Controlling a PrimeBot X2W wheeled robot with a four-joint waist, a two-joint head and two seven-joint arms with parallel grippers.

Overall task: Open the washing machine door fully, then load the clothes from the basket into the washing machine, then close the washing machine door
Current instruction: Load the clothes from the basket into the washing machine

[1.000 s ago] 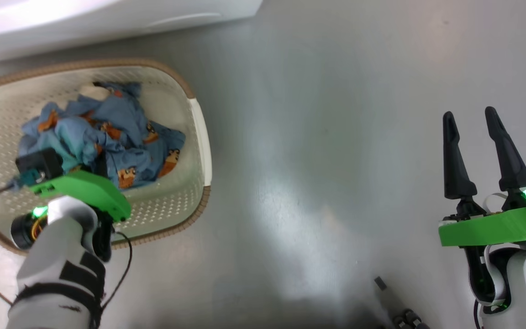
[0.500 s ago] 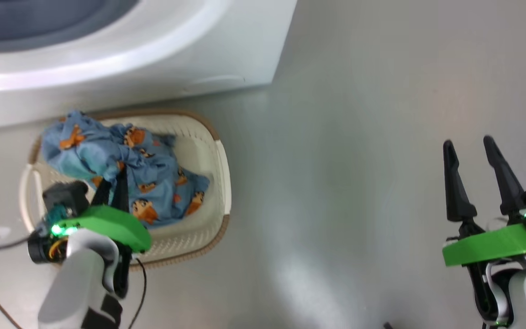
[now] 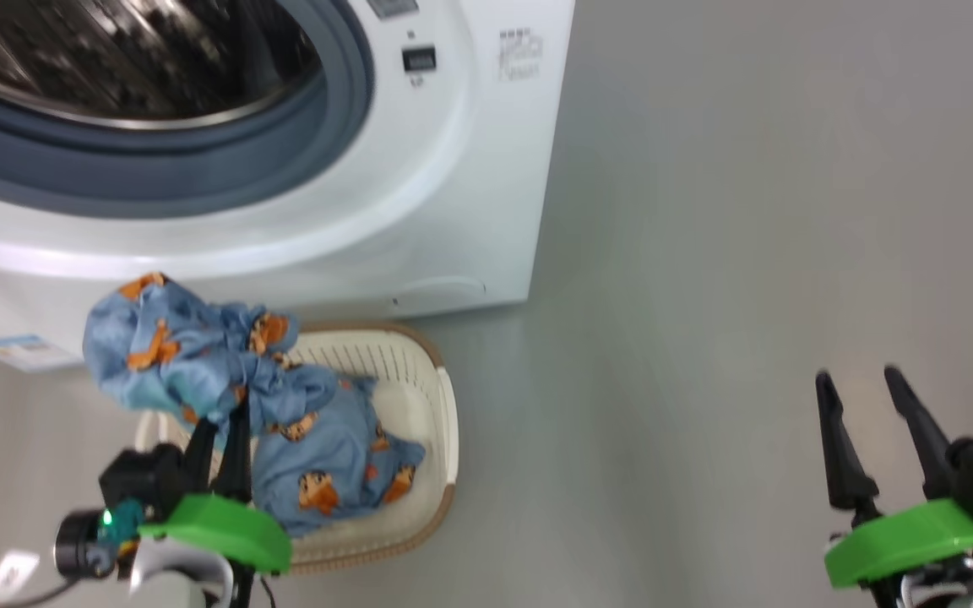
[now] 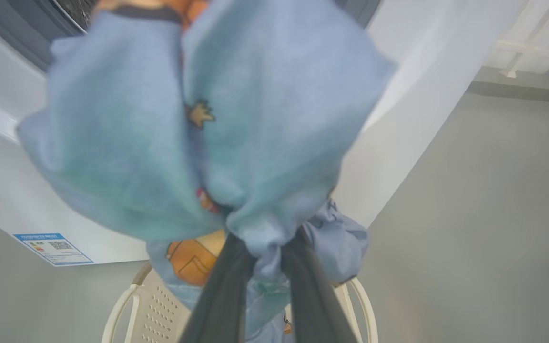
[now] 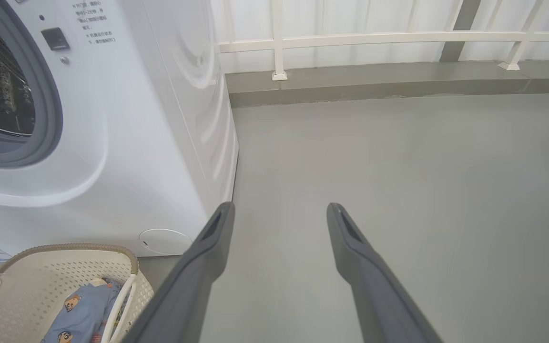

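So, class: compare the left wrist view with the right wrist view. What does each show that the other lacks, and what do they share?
Left wrist view: the left pincer shut on the bunched clothes, raised over the basket. Right wrist view: the open right pincer and a round hatch low on the washing machine. Shared: washing machine, basket, clothes, railing.

Left gripper (image 3: 223, 424) clamped — right gripper (image 3: 855, 377) (nearly level) agape.

Basket (image 3: 450, 422) on floor (image 3: 706, 295), just in front of washing machine (image 3: 453, 194), below its drum opening (image 3: 115, 59). Clothes (image 3: 199, 363) partly in basket, partly up over its far-left rim, pinched in left gripper (image 3: 220, 426). Right gripper (image 3: 856, 376) well apart to the right, over bare floor.
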